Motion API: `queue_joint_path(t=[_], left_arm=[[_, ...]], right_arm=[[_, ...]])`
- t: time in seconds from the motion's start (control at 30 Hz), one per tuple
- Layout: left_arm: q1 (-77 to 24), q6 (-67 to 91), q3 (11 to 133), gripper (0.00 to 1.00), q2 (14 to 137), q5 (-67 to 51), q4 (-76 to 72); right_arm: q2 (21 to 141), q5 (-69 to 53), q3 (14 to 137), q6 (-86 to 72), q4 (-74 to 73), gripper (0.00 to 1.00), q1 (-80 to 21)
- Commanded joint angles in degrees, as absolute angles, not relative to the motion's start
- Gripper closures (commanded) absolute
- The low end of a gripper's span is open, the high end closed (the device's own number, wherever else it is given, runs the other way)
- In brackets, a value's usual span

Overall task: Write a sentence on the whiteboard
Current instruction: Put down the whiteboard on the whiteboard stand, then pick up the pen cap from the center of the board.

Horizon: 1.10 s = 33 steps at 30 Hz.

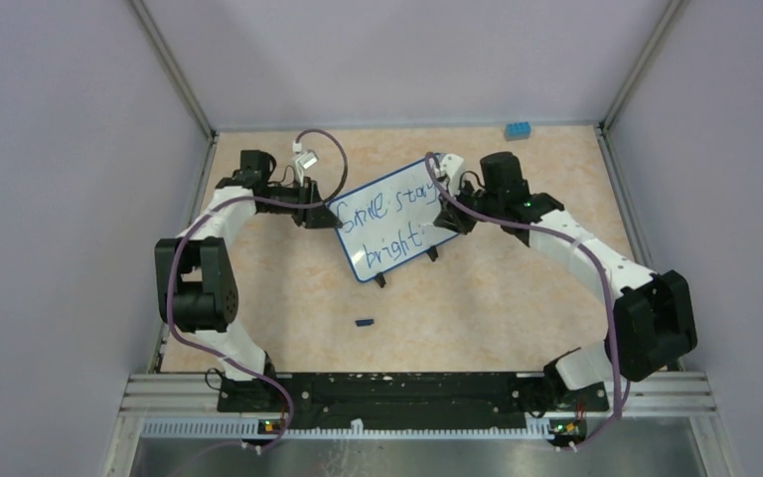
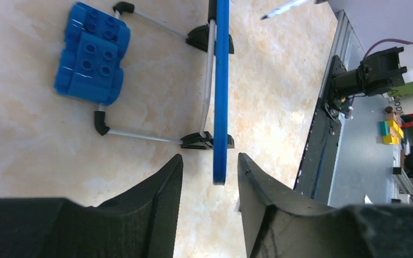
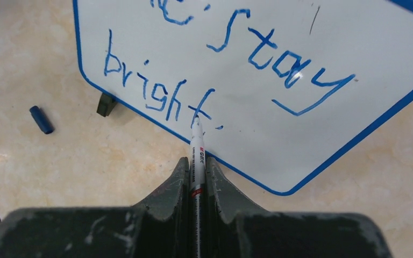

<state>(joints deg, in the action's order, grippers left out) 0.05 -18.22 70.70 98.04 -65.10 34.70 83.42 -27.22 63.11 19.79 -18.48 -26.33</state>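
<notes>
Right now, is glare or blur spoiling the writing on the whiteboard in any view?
Right wrist view: the blue handwritten sentence on the small blue-framed whiteboard is sharp, with one small glare spot on "stay". Top view: writing tiny but legible. Left wrist view: board edge-on, no writing visible.

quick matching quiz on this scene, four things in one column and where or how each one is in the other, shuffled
1 marker
2 pen cap
3 blue brick
4 left gripper

a lying on the table in front of the whiteboard
b at the table's far edge
c clamped in the right gripper
d open, a finger on either side of the whiteboard's edge

Pairs: 1-c, 2-a, 3-b, 4-d
</notes>
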Motion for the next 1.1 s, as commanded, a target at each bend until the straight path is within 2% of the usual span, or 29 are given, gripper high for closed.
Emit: queue_joint_path(t=[0.0, 0.13, 0.3, 0.43, 0.53, 0.63, 0.7, 0.83, 1.07], left_arm=[[2.5, -18.1, 75.4, 0.48, 96.0, -67.0, 35.4], [5.8, -17.7, 77.2, 0.37, 94.0, -67.4, 36.2], [13.5, -18.5, 77.5, 0.32, 90.1, -69.7, 37.4], [15.5, -33.1, 78.6, 0.32, 85.6, -65.8, 48.8], [14.8, -45.7, 75.0, 0.33, 81.0, -64.4, 57.3], [11.2, -55.9, 70.3, 0.37, 76.0, -59.8, 63.7], [6.9, -58.4, 65.8, 0.37, 71.8, -56.2, 62.6], [-8.7, -56.7, 56.3, 0.39, 63.9, -44.4, 56.0], [-20.9, -52.7, 47.9, 0.44, 64.1, -38.3, 47.1]], right_arm=[[79.1, -31.2, 68.2, 18.5, -20.9, 1.0, -25.7], [77.4, -32.9, 69.6, 15.9, -22.0, 1.0, -25.6], [75.9, -34.0, 69.6, 11.5, -22.9, 1.0, -25.6], [75.0, -35.4, 69.2, 9.7, -24.7, 1.0, -25.7], [74.6, -36.4, 67.8, 9.0, -25.3, 1.0, -25.6], [74.3, -38.7, 65.6, 8.0, -25.1, 1.0, -25.6], [74.3, -40.4, 64.8, 7.9, -25.2, 1.0, -25.7], [74.2, -42.1, 63.7, 8.4, -24.9, 1.0, -25.6], [74.1, -41.3, 63.1, 7.6, -24.4, 1.0, -25.4]])
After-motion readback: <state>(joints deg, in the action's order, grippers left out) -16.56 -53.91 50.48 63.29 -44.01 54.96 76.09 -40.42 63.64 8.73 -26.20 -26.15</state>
